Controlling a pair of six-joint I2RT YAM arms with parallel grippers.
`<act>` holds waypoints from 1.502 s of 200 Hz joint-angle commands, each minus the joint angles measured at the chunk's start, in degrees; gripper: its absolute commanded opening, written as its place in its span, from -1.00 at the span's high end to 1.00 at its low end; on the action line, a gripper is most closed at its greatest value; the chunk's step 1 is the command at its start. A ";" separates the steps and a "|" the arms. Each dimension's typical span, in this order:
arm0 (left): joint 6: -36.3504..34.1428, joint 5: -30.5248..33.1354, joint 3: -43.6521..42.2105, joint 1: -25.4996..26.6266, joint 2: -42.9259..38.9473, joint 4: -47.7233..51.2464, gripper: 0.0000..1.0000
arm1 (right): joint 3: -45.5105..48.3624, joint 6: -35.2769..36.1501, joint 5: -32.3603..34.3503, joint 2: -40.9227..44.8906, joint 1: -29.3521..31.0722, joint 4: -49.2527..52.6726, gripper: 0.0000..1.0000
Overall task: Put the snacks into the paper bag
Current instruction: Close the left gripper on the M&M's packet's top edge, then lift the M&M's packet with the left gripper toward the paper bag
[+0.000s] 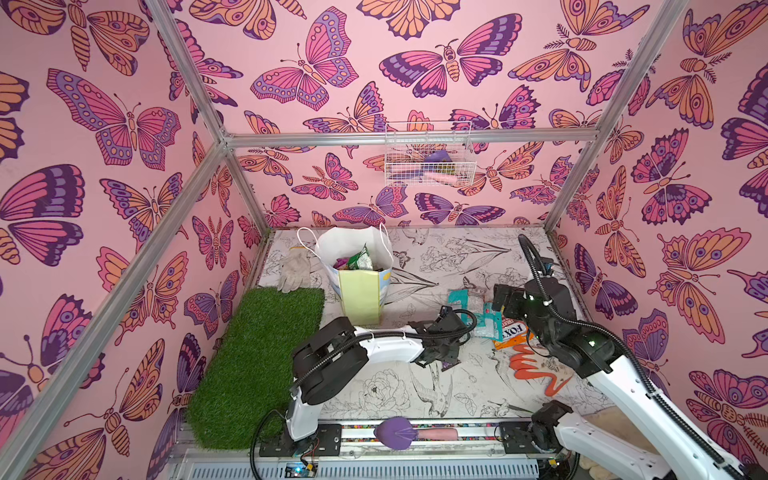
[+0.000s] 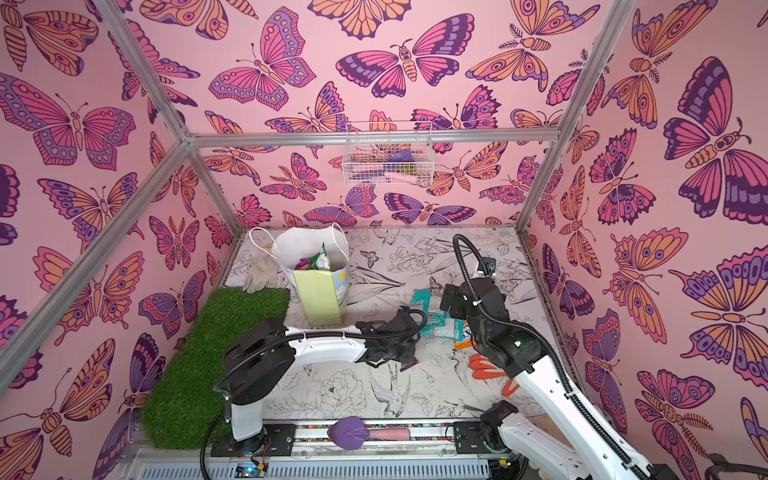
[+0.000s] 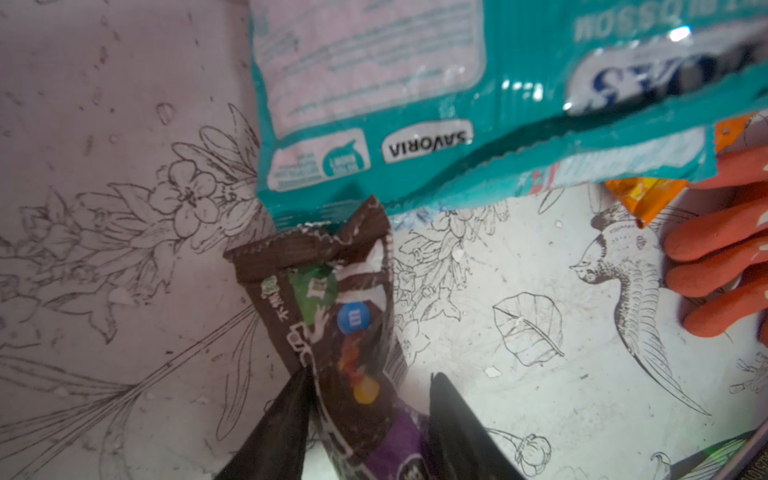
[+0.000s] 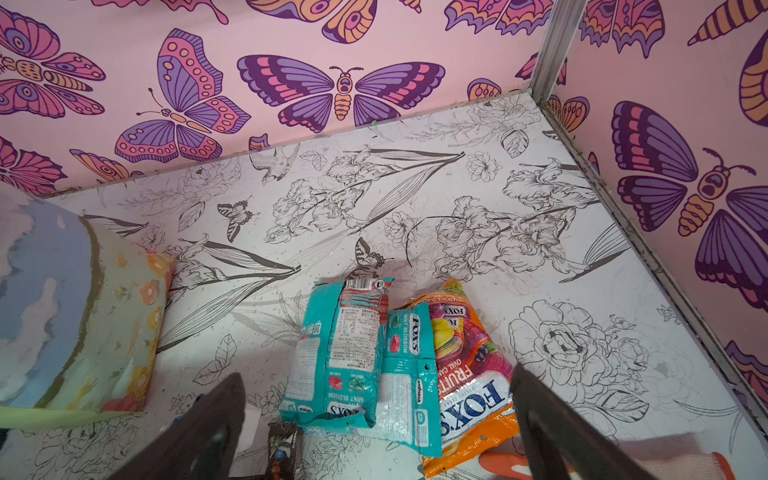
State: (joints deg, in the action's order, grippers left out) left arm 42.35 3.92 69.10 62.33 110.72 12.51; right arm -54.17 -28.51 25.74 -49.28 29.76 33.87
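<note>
Your left gripper (image 3: pixel 370 374) straddles the small dark brown foil M&M's packet (image 3: pixel 345 316). One black finger lies against the packet's edge and the other sits just beside it. Whether the clamp has actually bitten, you cannot tell from the wrist view.

The packet lies flat on the flower-printed white table (image 1: pixel 415 395). Its crimped end touches the nearer shiny teal mint packet (image 4: pixel 336 353), and the orange rubber glove (image 3: pixel 715 266) is off to one side.

Your right gripper (image 4: pixel 378 374) hangs with its jaws spread wide, holding nothing, over the teal packets and the orange Fox's candy bag (image 4: pixel 469 374).

The tall paper gift bag with pale yellow-green sides (image 1: pixel 361 299) stands upright well apart, already holding a green packet (image 1: pixel 363 259).

Expect the packet to be light, slick and crinkly, with loose sweets that shift under pressure (so it may squirt out sideways). Pinch it across the flat crimped seal or the narrow waist rather than the lumpy middle.
</note>
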 commanded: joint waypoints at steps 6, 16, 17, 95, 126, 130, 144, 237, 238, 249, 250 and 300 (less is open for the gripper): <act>-0.40 0.42 -0.04 0.39 1.17 3.50 0.20 | -0.10 -0.68 1.07 0.40 -0.36 0.37 -0.99; -0.51 0.63 -0.28 0.34 0.88 3.65 0.29 | -0.07 -0.60 1.12 0.40 -0.48 0.30 -0.99; -0.56 0.68 -0.28 0.39 0.85 3.65 0.30 | -0.07 -0.59 1.14 0.41 -0.48 0.27 -0.98; -2.39 0.89 -0.17 0.35 -1.61 3.82 0.75 | 0.38 -0.66 1.60 0.59 -0.58 0.30 -0.98; -2.88 1.13 -0.70 0.38 -3.79 3.79 0.81 | 0.64 -0.97 1.35 0.58 -0.65 0.30 -0.99; -2.88 1.17 -0.80 0.34 -4.17 3.82 0.81 | 0.73 -1.02 1.40 0.66 -0.58 0.31 -0.99; -3.02 1.51 -1.16 0.35 -5.32 3.73 0.82 | 0.95 -1.01 1.44 0.76 -0.66 0.23 -0.99; -6.24 4.83 -2.39 0.69 -15.83 3.70 0.84 | 2.22 -1.43 1.60 1.55 -0.75 0.27 -0.99; -6.27 4.89 -2.39 0.69 -16.03 3.68 0.84 | 2.23 -1.49 1.69 1.55 -0.71 0.25 -0.99; -6.72 5.51 -2.56 0.69 -17.47 3.66 0.84 | 2.27 -1.66 1.81 1.55 -0.75 0.33 -0.99; -6.74 5.58 -2.61 0.69 -17.60 3.66 0.84 | 2.29 -1.73 1.84 1.55 -0.75 0.33 -0.99; -8.97 7.88 -3.18 0.78 -22.90 3.66 0.84 | 2.55 -2.48 2.29 1.22 -0.84 1.20 -0.99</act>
State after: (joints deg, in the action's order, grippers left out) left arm 35.62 9.23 67.11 62.72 90.39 15.14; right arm -51.68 -29.82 26.26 -48.25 29.32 34.04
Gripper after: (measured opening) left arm 0.094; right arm 0.993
